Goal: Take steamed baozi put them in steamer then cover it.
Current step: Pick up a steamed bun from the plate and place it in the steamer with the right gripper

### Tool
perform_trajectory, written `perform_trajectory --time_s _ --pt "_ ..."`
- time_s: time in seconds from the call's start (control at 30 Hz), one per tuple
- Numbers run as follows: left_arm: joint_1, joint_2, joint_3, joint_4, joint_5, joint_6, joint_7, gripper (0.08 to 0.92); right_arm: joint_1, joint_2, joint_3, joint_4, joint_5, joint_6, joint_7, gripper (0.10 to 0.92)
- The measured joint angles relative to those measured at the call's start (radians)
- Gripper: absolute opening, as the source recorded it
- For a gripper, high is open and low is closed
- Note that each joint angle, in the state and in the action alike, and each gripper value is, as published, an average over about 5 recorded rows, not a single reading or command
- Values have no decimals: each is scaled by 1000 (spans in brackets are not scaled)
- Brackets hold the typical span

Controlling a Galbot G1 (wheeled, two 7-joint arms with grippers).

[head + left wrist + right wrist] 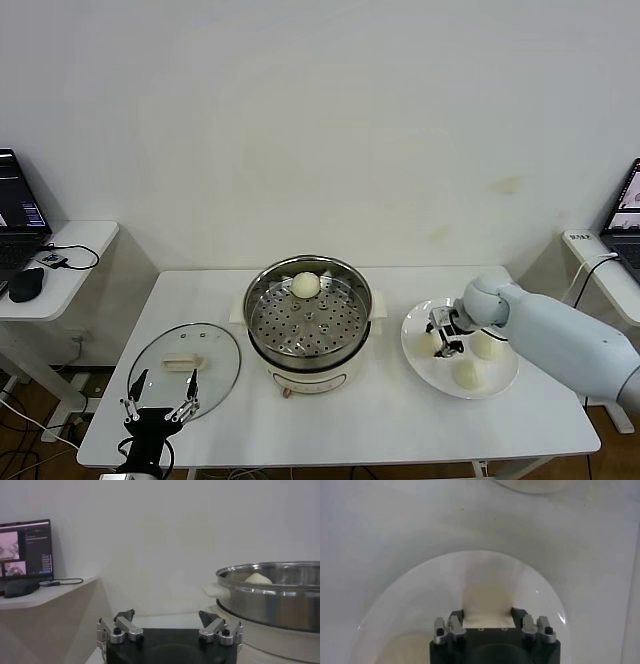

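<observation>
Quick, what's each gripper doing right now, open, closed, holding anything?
Left gripper: open, empty, parked near the round glass lid.
Right gripper: closed on a small cream-white steamed bun on the flat white plate.

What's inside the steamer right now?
One baozi sits on the steamer's perforated tray, at the far side. The rest of the tray is bare; below it is hidden.

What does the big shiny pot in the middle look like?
The steamer is a round, shiny steel pot on a cream-white base, standing upright in the middle of the white table. Inside is a flat steel tray full of little holes. One cream-white bun sits on that tray at the far side. It has small pale handles on its sides. No lid is on it; the glass lid lies flat on the table to its left. Neither gripper touches it.
</observation>
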Motion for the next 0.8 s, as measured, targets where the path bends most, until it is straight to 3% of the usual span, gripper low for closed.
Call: perform_trajectory --time_s 0.5,0.8 --pt "0 6 4 -25 0 3 0 823 267 -99 -105 151 171 -59 -43 601" --pt "1 13 3 -31 -2 -3 0 823 533 -40 -246 228 361 -132 -13 612"
